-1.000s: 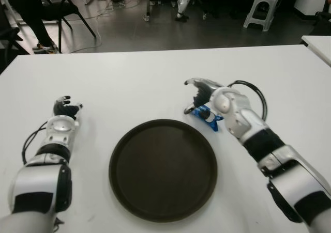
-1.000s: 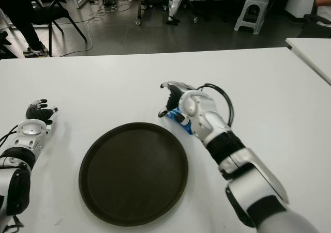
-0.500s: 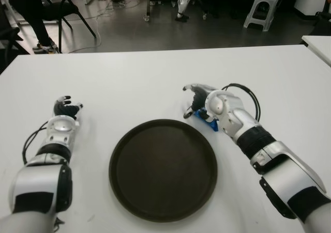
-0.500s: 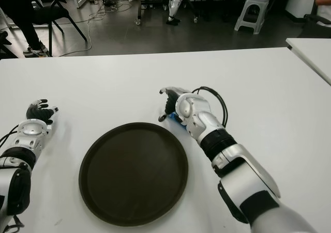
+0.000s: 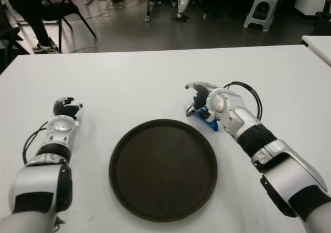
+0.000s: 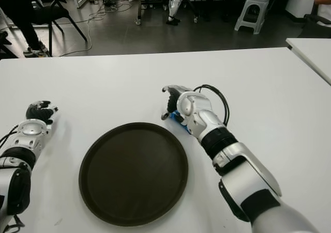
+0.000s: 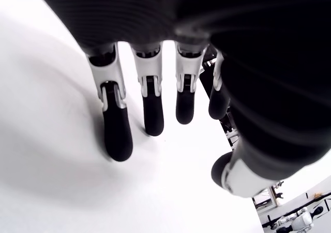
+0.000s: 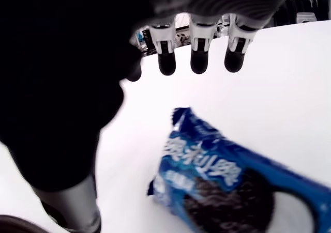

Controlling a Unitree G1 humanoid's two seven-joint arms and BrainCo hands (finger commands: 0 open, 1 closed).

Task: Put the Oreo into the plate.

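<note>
Eye views: blue Oreo (image 5: pixel 208 117) pack flat on table (image 5: pixel 155 73), right of centre, just beyond plate (image 5: pixel 163 170) rim. Right hand (image 5: pixel 202 96) arched over it, ready to grasp. Left hand (image 5: pixel 65 109) idle, far left.

Right wrist view: fingers (image 8: pixel 200 57) spread above pack, untouched.

Left wrist view: fingers (image 7: pixel 117 135) relaxed, empty.

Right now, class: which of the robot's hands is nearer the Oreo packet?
Right. The right hand hovers over the Oreo packet, fingers open; the left hand shows far across the plate.
</note>
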